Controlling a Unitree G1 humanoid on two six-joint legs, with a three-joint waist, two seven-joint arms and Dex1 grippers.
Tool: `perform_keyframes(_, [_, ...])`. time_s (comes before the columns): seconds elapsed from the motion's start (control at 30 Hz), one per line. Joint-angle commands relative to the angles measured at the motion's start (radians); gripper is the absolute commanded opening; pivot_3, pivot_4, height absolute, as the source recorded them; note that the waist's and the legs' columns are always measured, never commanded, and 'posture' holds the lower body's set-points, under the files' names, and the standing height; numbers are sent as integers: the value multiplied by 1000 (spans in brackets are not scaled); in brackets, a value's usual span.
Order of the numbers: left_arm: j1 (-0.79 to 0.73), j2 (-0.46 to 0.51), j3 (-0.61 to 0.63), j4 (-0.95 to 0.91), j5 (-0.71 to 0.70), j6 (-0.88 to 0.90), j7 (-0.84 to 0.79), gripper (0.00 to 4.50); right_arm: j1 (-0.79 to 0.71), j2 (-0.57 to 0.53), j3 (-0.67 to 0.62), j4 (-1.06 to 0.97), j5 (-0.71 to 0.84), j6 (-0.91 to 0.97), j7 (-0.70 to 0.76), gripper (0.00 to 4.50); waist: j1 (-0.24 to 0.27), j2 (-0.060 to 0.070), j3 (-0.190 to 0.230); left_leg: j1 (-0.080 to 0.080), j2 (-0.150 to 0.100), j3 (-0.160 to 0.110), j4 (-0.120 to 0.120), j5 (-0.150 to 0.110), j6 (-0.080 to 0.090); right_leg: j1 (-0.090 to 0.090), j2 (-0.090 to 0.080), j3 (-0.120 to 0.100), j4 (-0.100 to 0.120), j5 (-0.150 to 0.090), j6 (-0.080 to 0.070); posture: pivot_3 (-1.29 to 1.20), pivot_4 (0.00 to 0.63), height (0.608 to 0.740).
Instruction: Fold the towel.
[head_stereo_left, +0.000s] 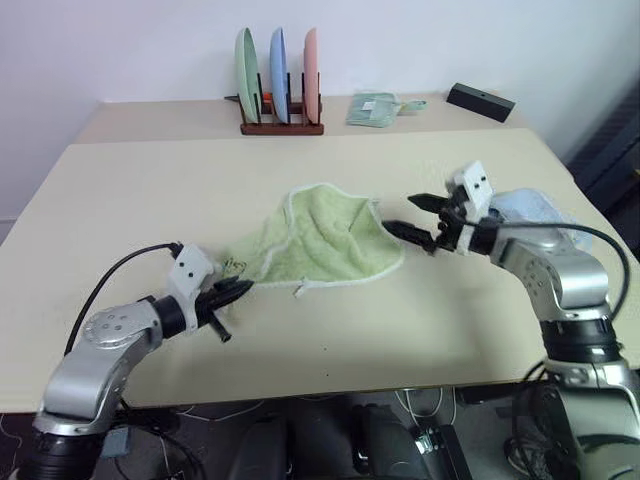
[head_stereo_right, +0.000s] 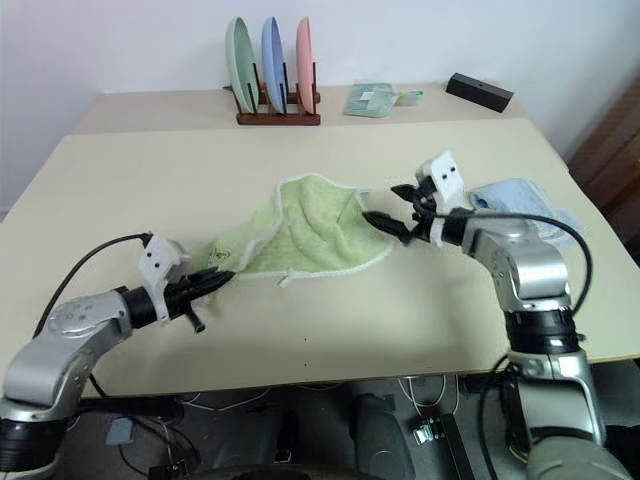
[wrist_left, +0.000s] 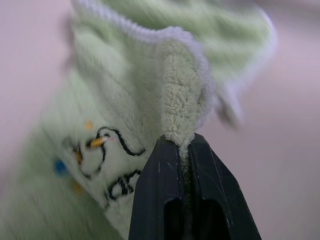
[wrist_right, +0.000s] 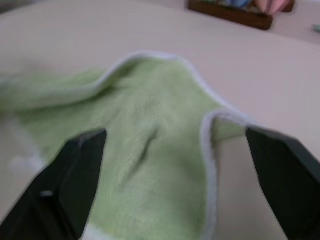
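The left gripper (head_stereo_left: 238, 289) pinches a corner of the towel (head_stereo_left: 320, 245), which lies rumpled between both hands on the table (head_stereo_left: 150, 190), while the right gripper (head_stereo_left: 418, 218) gapes beside the opposite edge, likely needing to close there before folding.

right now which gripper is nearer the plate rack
Right. The right gripper hovers open at the towel's far-side edge, closer to the plate rack; the left gripper pinches the towel's near corner.
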Motion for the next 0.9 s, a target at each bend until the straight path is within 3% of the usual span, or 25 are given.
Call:
perform_keyframes(0.03, [1,23,23,-25,-29,-22,-34,31,-95,30,-29,121,-9,36,-73,4500,6,0,0,-1,0,0,0,0,0,0,-1,0,-1,0,0,0,150,740])
perform_keyframes(0.27, [89,54,18,-84,-75,24,-67,31,-293,98,64,533,-170,-139,-120,4500,-15,0,0,-2,-1,1,-2,-1,2,-1,-2,0,-4,0,0,0,150,740])
perform_keyframes(0.5, [201,103,43,-107,-74,22,-85,31,-445,162,30,795,-184,-209,-97,4500,-35,2,1,-3,-1,1,-4,-1,1,-3,-2,0,-3,0,0,0,150,740])
perform_keyframes(0.77, [243,114,46,-103,-49,-2,-74,31,-553,187,-47,878,-156,-280,-50,4500,-34,3,2,-4,-1,1,-4,-1,1,-5,-3,0,-3,0,0,0,150,740])
perform_keyframes(0.9, [236,110,37,-95,-54,-8,-76,31,-533,221,39,896,-242,-303,-37,4500,-35,3,2,-7,-1,1,-4,-1,1,-8,-4,0,-2,0,0,0,150,740])
